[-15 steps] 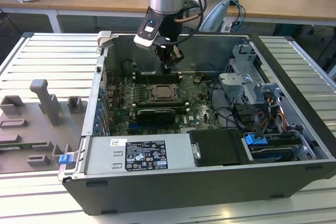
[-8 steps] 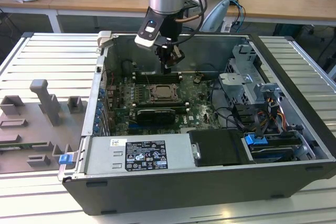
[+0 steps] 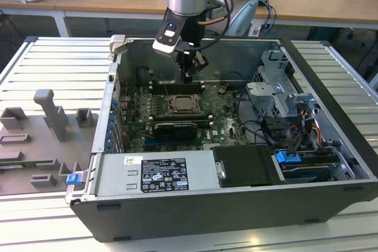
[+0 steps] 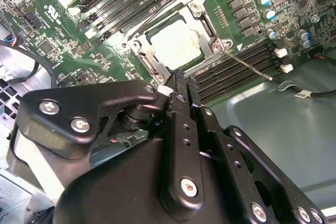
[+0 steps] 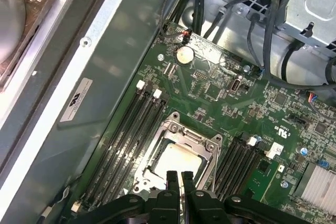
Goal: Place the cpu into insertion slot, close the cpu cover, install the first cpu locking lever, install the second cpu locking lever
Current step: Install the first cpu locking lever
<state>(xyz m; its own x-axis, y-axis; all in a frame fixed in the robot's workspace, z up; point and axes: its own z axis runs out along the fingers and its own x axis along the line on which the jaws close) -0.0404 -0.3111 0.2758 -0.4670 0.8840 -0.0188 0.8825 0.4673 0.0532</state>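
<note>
Gripper (image 3: 187, 77) hangs over the green board inside the open computer case (image 3: 331, 163) in the exterior view. In the second wrist view its fingers (image 4: 178, 90) are nearly closed beside the cover (image 4: 207, 17), which lies closed around the chip (image 4: 175, 44). In the first wrist view the chip (image 5: 176, 161) sits in the socket (image 5: 202, 142).

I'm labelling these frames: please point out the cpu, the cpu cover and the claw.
cpu (image 4: 176, 44): second wrist view, middle of its pale metal face.
cpu cover (image 4: 197, 4): second wrist view, the silvery frame's edge beside the chip.
claw (image 5: 179, 178): first wrist view, between its two black fingertips.
</note>
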